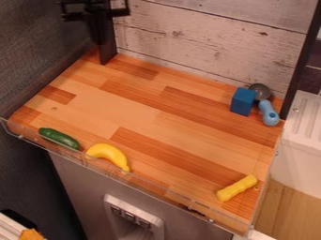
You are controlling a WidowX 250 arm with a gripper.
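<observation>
The black gripper (94, 11) is at the upper left, above the back left corner of the wooden surface (141, 117), away from the loose things. A green cucumber (59, 138) lies by the front left edge, with a curved yellow banana (110, 155) just right of it. Toward the back right stands a blue block (243, 101). Beside it lies a utensil with a light blue handle (270, 113) and a round grey head (259, 91). A yellow, rod-like piece (237, 188) lies slanted near the front right corner.
A low transparent rim (150, 185) runs along the front edge. Whitewashed boards (207, 40) rise behind the surface, and a dark post (300, 65) stands at the right. Beyond it is a white sink-like unit (307, 140). A dark wall (31, 51) borders the left.
</observation>
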